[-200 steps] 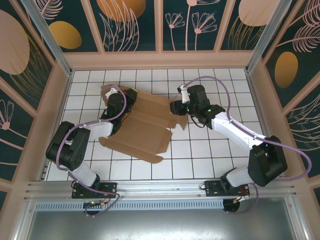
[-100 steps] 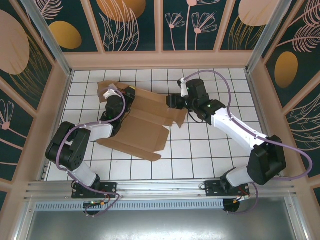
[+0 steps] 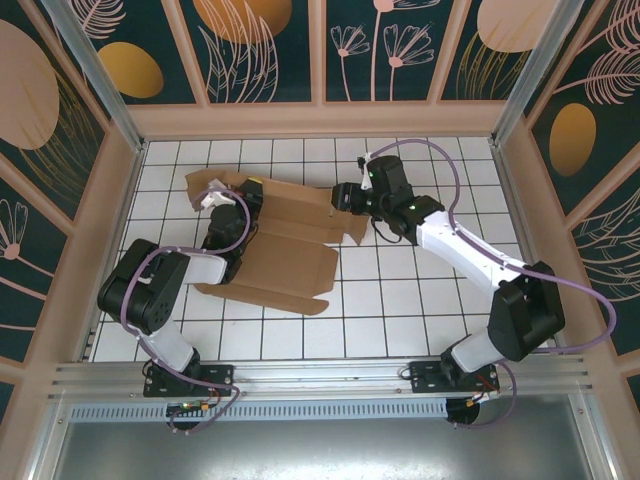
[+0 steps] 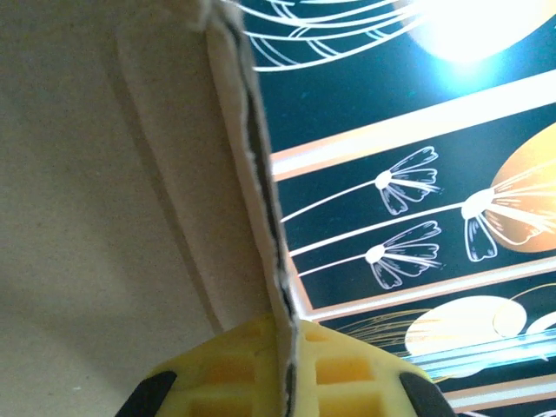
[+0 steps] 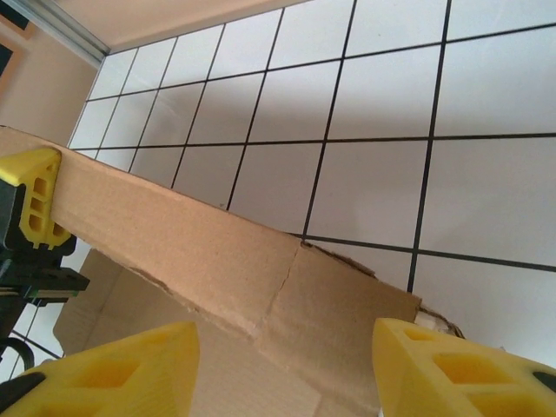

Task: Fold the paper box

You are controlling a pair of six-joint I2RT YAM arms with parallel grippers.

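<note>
The paper box [image 3: 285, 262] is a flat brown cardboard sheet with flaps, lying left of centre on the tiled table. My left gripper [image 3: 243, 192] is at its far left corner, shut on a raised flap. In the left wrist view the yellow fingers [image 4: 347, 373] pinch the flap's thin edge [image 4: 261, 200]. My right gripper [image 3: 343, 197] is at the sheet's far right corner. In the right wrist view it [image 5: 287, 369] stands open, its fingertips [image 5: 130, 365] wide apart over a creased flap [image 5: 200, 252] without clamping it. The left gripper's yellow finger [image 5: 35, 200] shows at that flap's far end.
The white tiled table [image 3: 420, 300] is walled by patterned panels [image 3: 270, 50] and wooden frame posts [image 3: 120, 190] at the back and both sides. A metal rail [image 3: 320, 375] runs along the near edge by the arm bases. Bare tiles lie right of the sheet.
The cardboard sheet has turned a little counterclockwise. My left gripper moved slightly left with its flap. My right gripper shifted back-left and its jaws opened wider.
</note>
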